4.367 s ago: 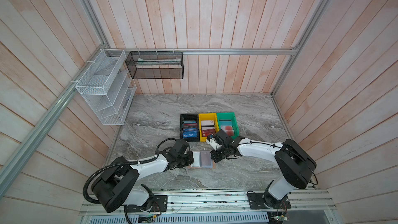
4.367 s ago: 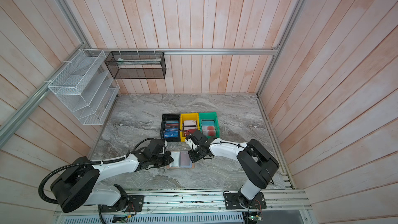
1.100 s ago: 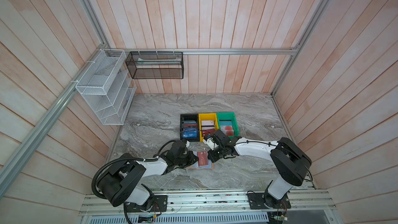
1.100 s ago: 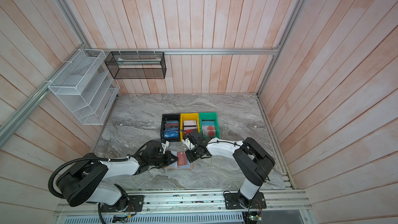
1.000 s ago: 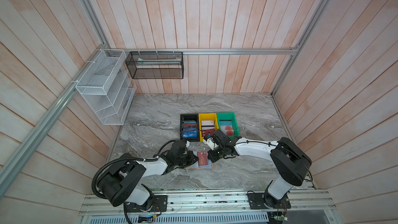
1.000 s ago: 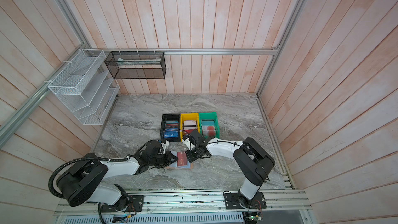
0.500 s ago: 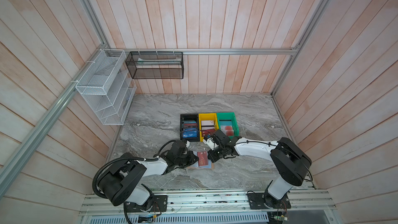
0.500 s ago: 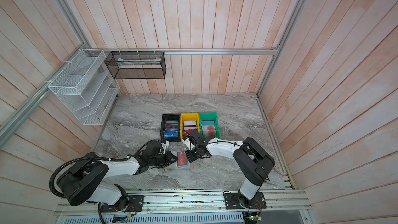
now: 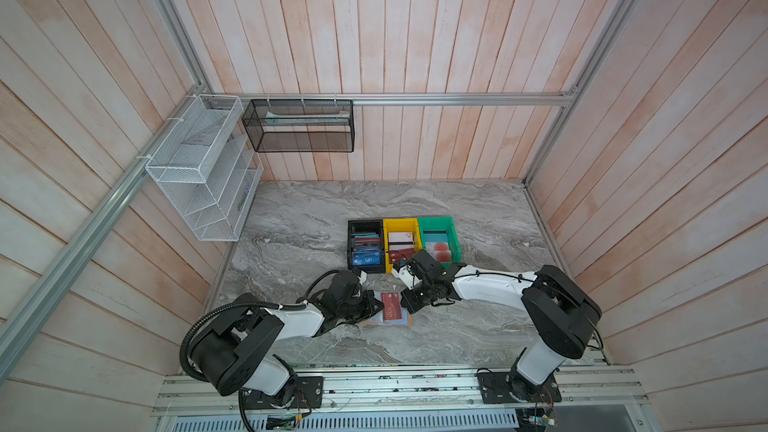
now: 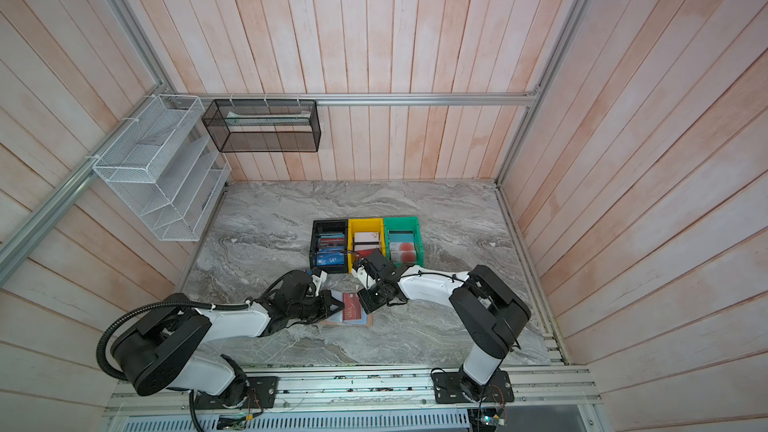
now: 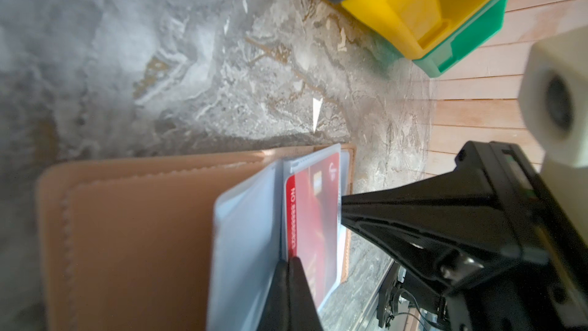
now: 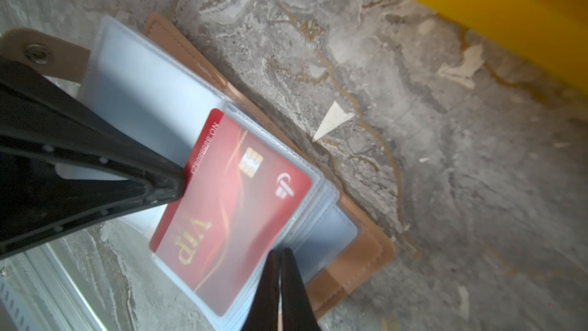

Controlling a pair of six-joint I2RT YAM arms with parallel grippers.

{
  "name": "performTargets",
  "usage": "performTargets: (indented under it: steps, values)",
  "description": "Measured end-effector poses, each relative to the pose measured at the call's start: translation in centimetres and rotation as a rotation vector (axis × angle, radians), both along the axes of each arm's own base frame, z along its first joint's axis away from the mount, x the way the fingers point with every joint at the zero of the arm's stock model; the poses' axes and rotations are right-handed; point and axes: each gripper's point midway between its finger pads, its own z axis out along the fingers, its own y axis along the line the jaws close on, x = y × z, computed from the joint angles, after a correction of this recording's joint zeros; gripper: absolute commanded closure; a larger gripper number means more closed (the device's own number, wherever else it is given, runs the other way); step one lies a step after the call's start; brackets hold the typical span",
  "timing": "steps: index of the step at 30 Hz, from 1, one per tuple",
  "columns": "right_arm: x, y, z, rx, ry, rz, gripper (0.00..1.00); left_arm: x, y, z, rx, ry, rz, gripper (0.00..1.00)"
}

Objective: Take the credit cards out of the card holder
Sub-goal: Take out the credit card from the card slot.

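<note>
The tan card holder point(image 9: 388, 324) point(image 10: 347, 323) lies open near the table's front edge, its clear sleeves fanned out. A red credit card lettered "VIP" point(image 9: 390, 306) point(image 12: 229, 205) sits in the top sleeve, one long edge poking out. My left gripper point(image 9: 380, 304) point(image 11: 291, 259) is shut on that exposed edge; the right wrist view shows its tip point(image 12: 181, 183) at the card. My right gripper point(image 9: 404, 303) point(image 12: 280, 251) is shut, tips on the opposite edge of the sleeve stack. Whether it pinches a sleeve I cannot tell.
Black point(image 9: 365, 228), yellow point(image 9: 401, 223) and green point(image 9: 436, 221) bins holding cards stand side by side just behind the grippers. A white wire rack point(image 9: 199, 168) and a black mesh basket point(image 9: 299, 126) hang on the walls. Marble table point(image 9: 311, 209) stretches behind and to both sides.
Several seconds ago only pale sleeves showed; now the red card faces up. Within the last second the left jaws have closed a little on its edge. Both arms have hardly moved.
</note>
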Motion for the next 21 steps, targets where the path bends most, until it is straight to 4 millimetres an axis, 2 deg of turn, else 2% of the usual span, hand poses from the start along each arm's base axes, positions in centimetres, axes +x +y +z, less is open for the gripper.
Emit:
performTargets:
  steps: [9,16,21]
  values:
    - [0.0,0.0,0.0,0.003,0.0,0.001,0.92,-0.1,0.5,0.4,0.006,-0.01,-0.001,1.0]
    - [-0.1,0.1,0.0,0.01,0.002,0.004,0.92,-0.4,2.9,0.7,0.031,-0.019,0.043,1.0]
    - [-0.1,0.2,0.0,0.014,0.004,0.006,0.92,-0.5,3.9,1.1,0.041,-0.027,0.058,1.0]
